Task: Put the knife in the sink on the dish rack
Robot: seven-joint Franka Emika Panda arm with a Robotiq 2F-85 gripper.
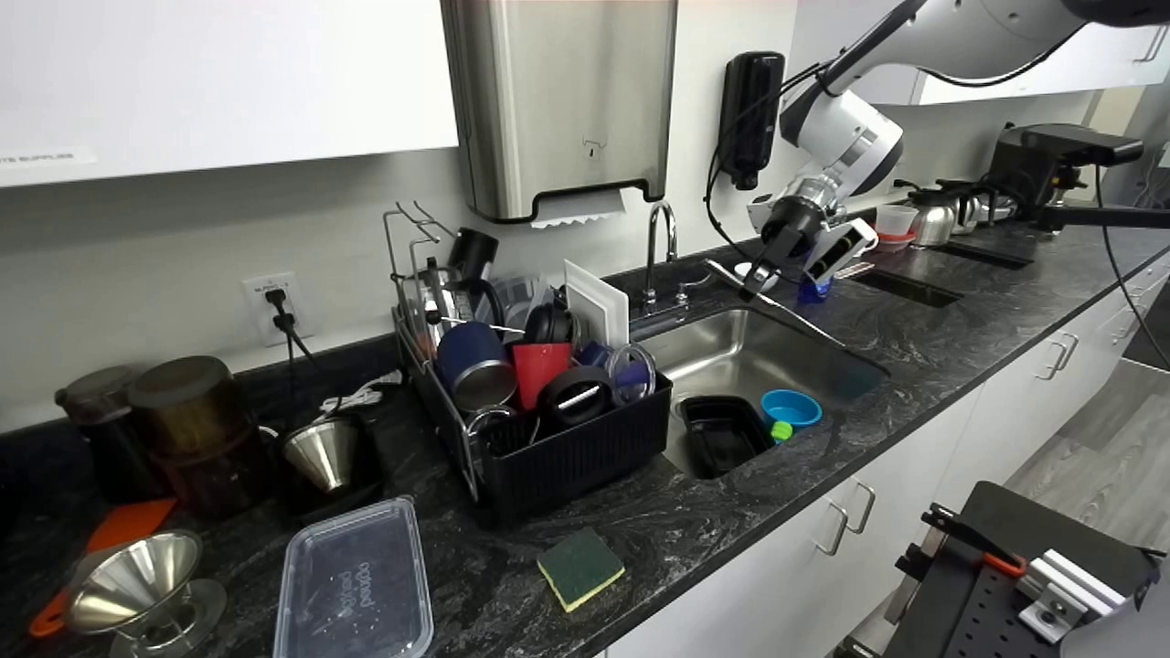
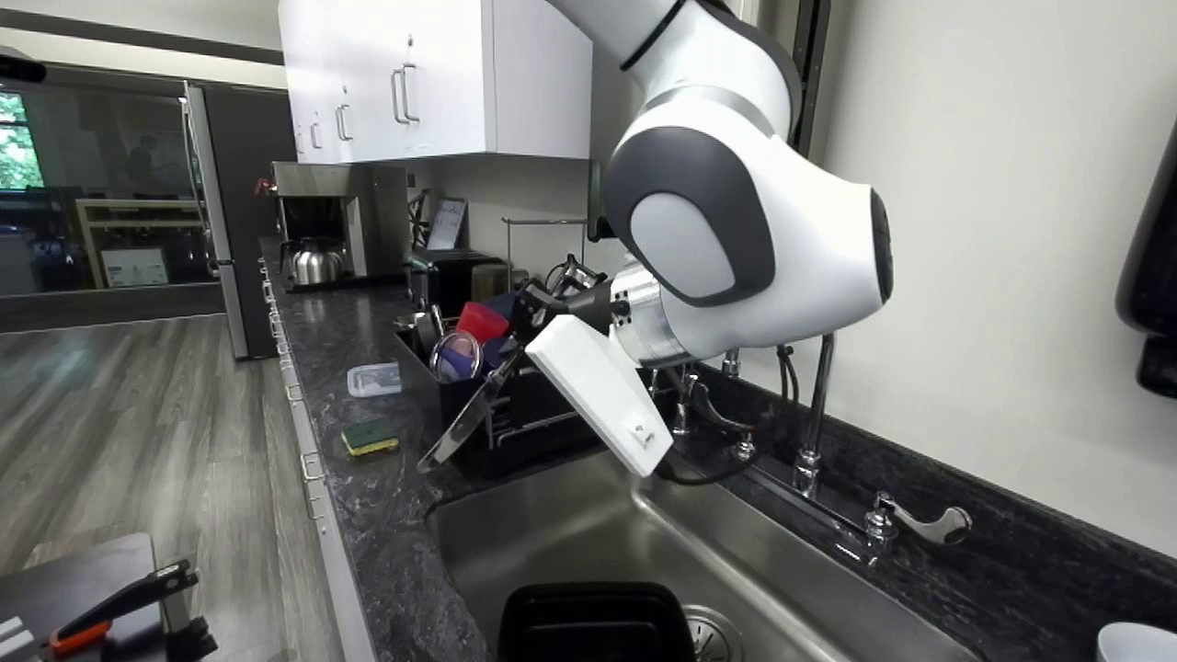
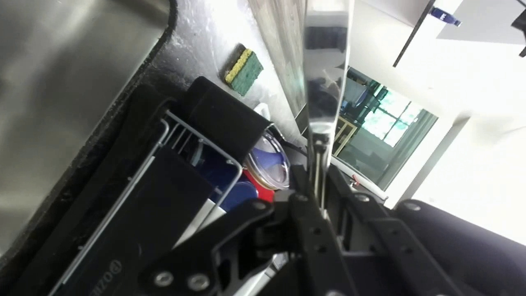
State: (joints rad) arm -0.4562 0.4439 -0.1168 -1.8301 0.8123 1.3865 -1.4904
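My gripper (image 1: 755,283) is shut on a long metal knife (image 1: 797,315), high over the sink's (image 1: 731,343) faucet side. In an exterior view the knife (image 2: 467,421) slants down from the gripper (image 2: 526,324), blade tip lowest, in front of the dish rack. In the wrist view the knife (image 3: 326,78) points away from between the fingertips (image 3: 318,179); its far tip is cut off by the frame. The black dish rack (image 1: 576,471) stands beside the sink, full of cups and dishes. In the wrist view its black side bin (image 3: 222,117) lies left of the gripper. The knife touches nothing else visible.
A black tray (image 1: 722,434) and a blue bowl (image 1: 792,408) are in the sink. The faucet (image 1: 651,251) rises behind it. A sponge (image 1: 581,567) and a clear lid (image 1: 355,585) lie near the rack. A white plate (image 1: 596,309) and tall wire frame stick up from the rack.
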